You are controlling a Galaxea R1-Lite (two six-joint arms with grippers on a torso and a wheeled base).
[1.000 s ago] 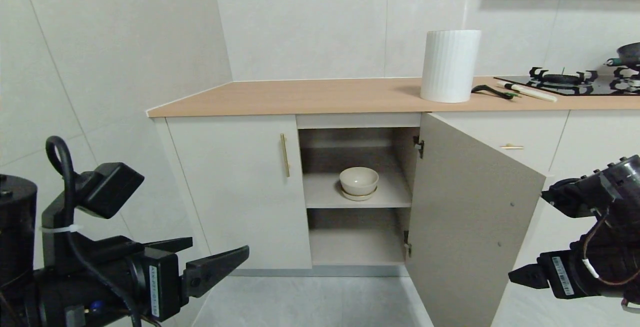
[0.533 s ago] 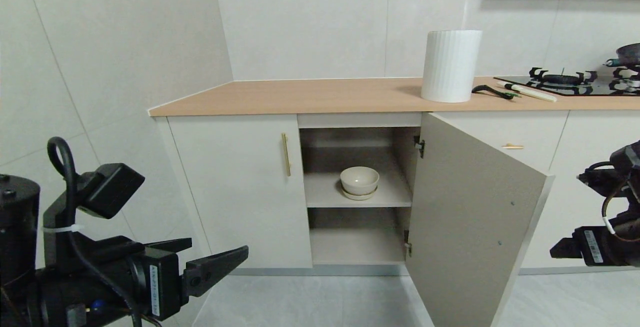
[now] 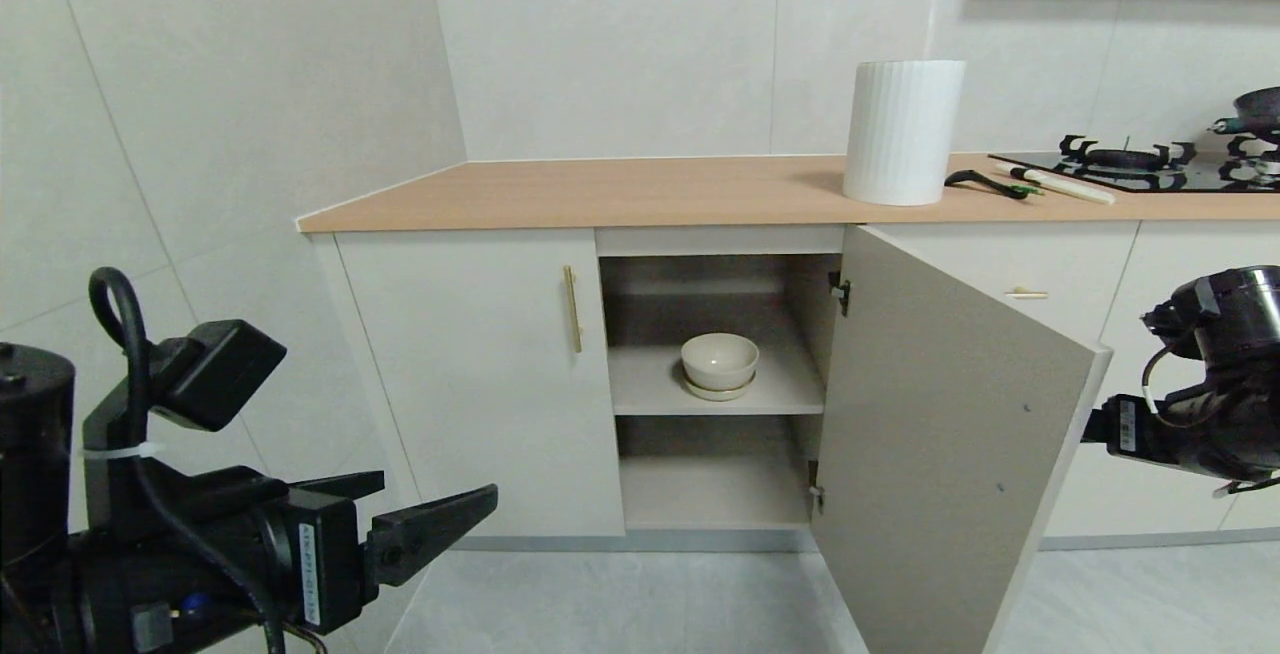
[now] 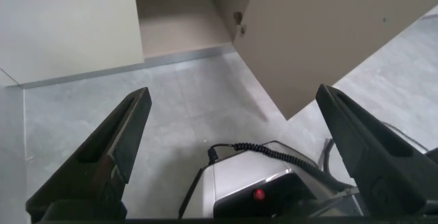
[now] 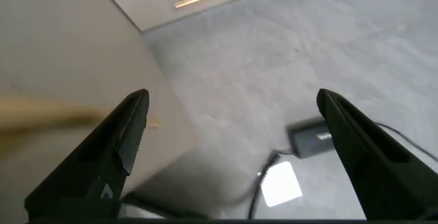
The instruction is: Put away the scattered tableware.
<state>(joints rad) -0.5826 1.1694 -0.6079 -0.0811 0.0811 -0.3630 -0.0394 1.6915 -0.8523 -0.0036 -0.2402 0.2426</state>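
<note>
A cream bowl (image 3: 718,361) sits on a small plate (image 3: 716,392) on the middle shelf of the open cabinet (image 3: 710,396). Its door (image 3: 950,434) stands swung out to the right. My left gripper (image 3: 440,491) (image 4: 234,92) hangs low at the left, open and empty, over the floor in front of the cabinet. My right gripper (image 5: 233,101) is open and empty too. In the head view the right gripper (image 3: 1105,426) sits just past the door's outer edge, at mid height. On the counter lie a dark utensil (image 3: 985,182) and a pale utensil (image 3: 1055,184).
A tall white ribbed container (image 3: 903,131) stands on the wooden counter (image 3: 620,192). A gas stove (image 3: 1150,162) is at the far right. The closed left door has a gold handle (image 3: 570,309). Grey tiled floor (image 3: 620,599) lies open before the cabinet.
My right arm has moved at about the same height to a spot beside the door's edge. The door has swung slightly farther open. The left arm has kept still.
</note>
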